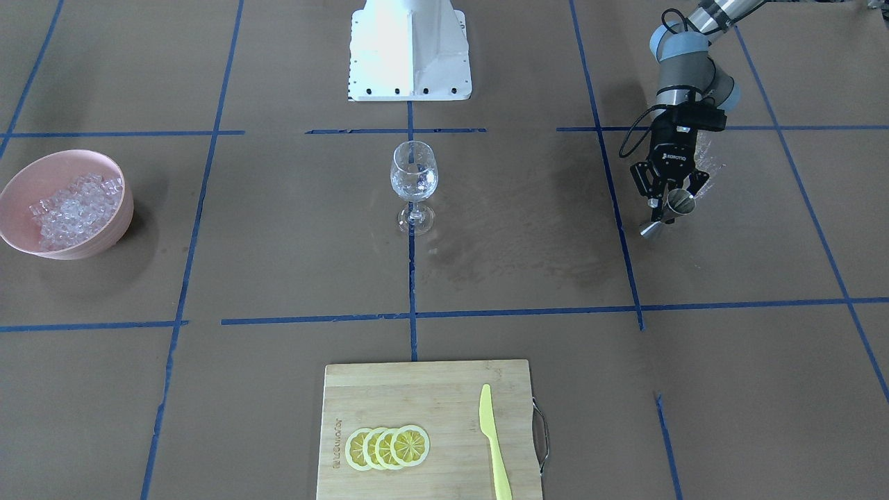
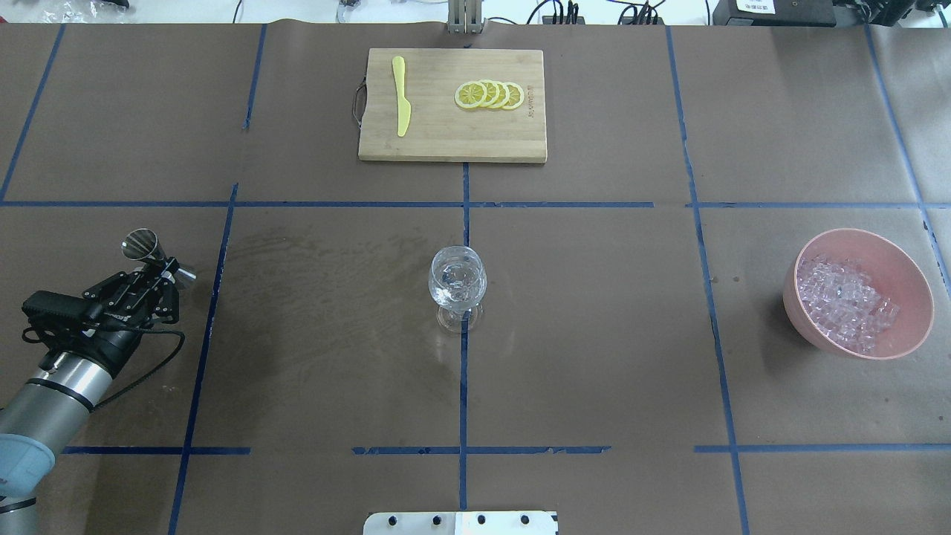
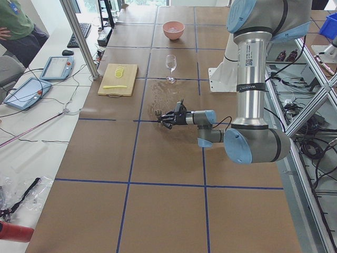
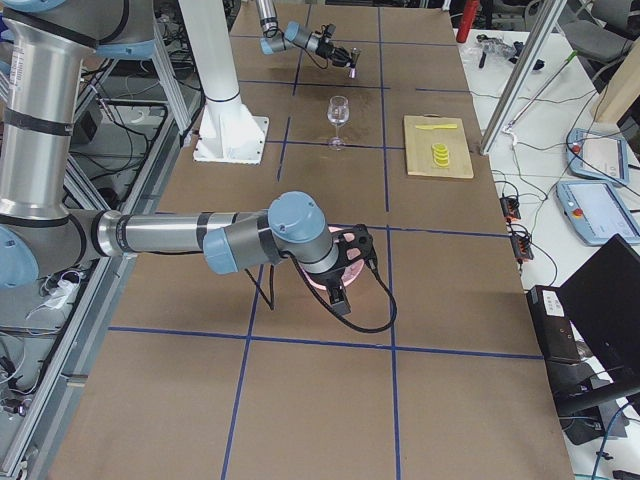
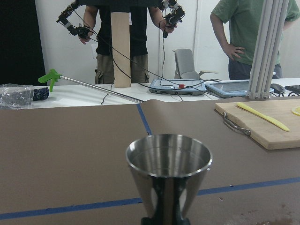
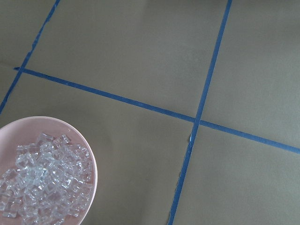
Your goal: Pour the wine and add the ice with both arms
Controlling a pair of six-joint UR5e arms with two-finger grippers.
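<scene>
We see the left gripper (image 2: pixel 165 269) clamped on the narrow waist of a steel jigger (image 2: pixel 148 249), near the robot's-left end of the desk, about midway between the robot's edge and the operators' edge. In the left wrist view the jigger stands upright, its long axis vertical and its mouth level. We cannot tell whether any liquid sits in it. The wine glass (image 2: pixel 458 276) stands upright at the middle of the desk, well apart from the jigger. From that hand it lies toward the robot's right, along the length of the desk. We judge the pour to turn on this relation: the left arm would have to carry the jigger sideways toward the desk's middle, mouth level, before tipping it over the rim.

The ice (image 2: pixel 847 301) is heaped in a pink bowl (image 2: pixel 912 286) near the robot's-right end of the desk, well apart from the glass on its other side. The right gripper (image 4: pixel 341 300) shows only in the side view, hanging above the bowl, and its fingers are apart. Its wrist camera looks down on the bowl's rim and the cubes, so we judge the right arm the nearer one for the ice, with the glass toward the robot's left from it
</scene>
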